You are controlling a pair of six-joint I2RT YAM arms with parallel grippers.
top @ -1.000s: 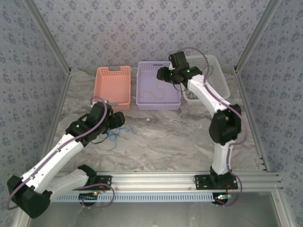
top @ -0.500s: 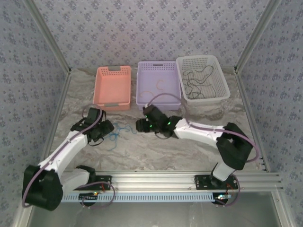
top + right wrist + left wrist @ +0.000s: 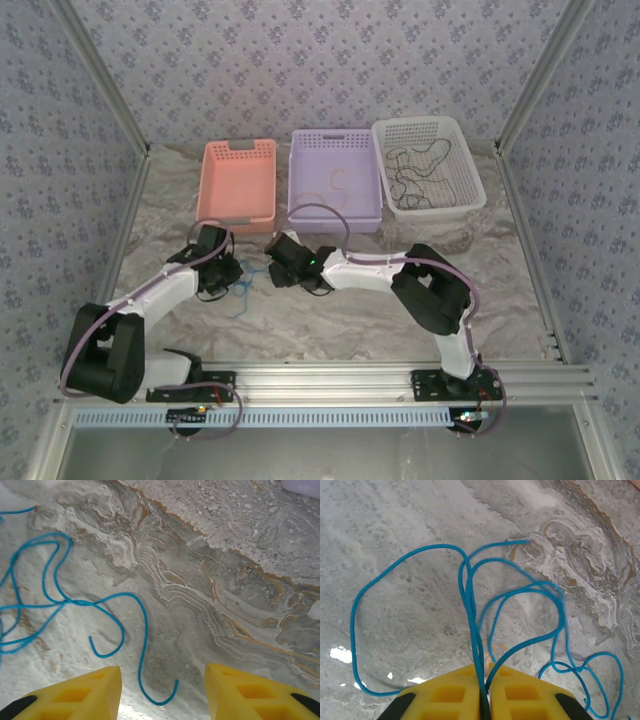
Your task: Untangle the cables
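Blue cable (image 3: 468, 587) lies in loose loops and a small tangle on the marbled worktop (image 3: 350, 310), at the near left, between my two arms. My left tool (image 3: 484, 672) is down at the worktop with its yellow fingers pressed together, and two strands of the blue cable are pinched in the slit between them; from there the loops fan out ahead of it. My right tool (image 3: 162, 677) hangs low just beside the tangle, facing it from the right, its fingers about half apart with only bare worktop between them. One curled free end of the blue cable sits just ahead of that gap, not touching either finger. At the far edge stand three baskets in a row: a pink basket (image 3: 238, 190) on the left, a purple basket (image 3: 335, 136) in the middle with a tan cable (image 3: 335, 183) inside, and a white basket (image 3: 432, 213) on the right holding black cables (image 3: 415, 170).
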